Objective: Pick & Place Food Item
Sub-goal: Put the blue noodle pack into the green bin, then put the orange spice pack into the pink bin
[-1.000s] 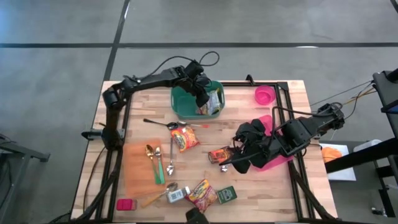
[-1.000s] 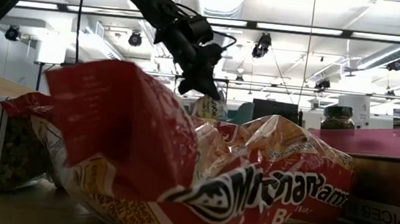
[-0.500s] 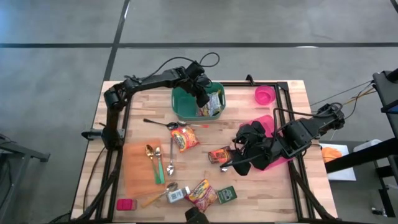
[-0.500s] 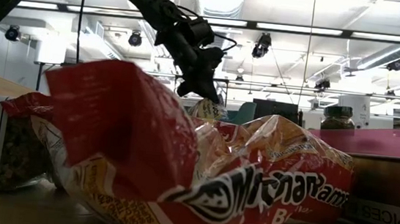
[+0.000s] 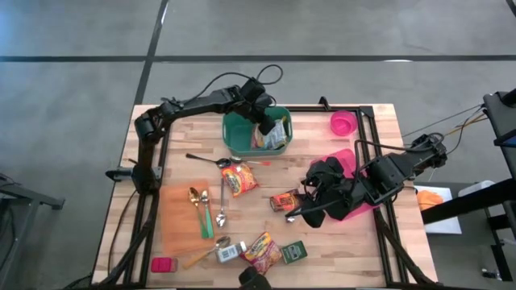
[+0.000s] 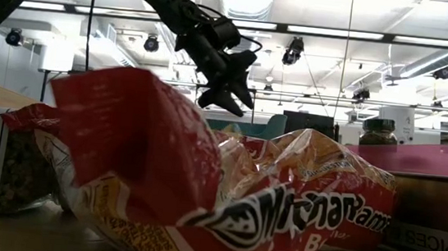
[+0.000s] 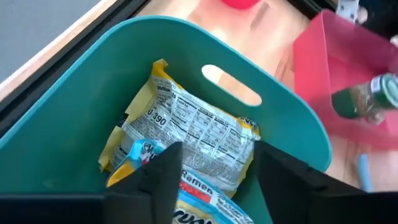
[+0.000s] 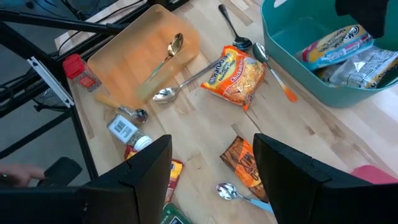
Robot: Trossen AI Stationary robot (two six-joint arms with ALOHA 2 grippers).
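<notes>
1. High view: the left gripper (image 5: 264, 121) hangs over the teal bin (image 5: 234, 138) at the table's far side, and the ramen packets (image 5: 275, 133) lie inside the bin against its right wall. The right gripper (image 5: 310, 211) waits above the table near the pink bin (image 5: 363, 211). More food lies loose on the wood, such as the noodle bag (image 5: 239, 179). Risk, as I judge it: the left arm pulling out low could catch the bin's rim and drag it.

2. Low view: the left gripper's jaws stand parted and empty above the clutter. A red noodle packet (image 6: 201, 189) fills the foreground.

3. Left wrist view: the fingers (image 7: 163, 174) are spread with nothing between them, right above the yellow-edged packet (image 7: 193, 137) resting in the bin. Closing again here could snag the wrapper and lift it back out.

4. Right wrist view: the right fingers (image 8: 146, 168) are spread and empty over the spice packet (image 8: 245, 163). If both arms head for the table's middle, they could collide.
</notes>
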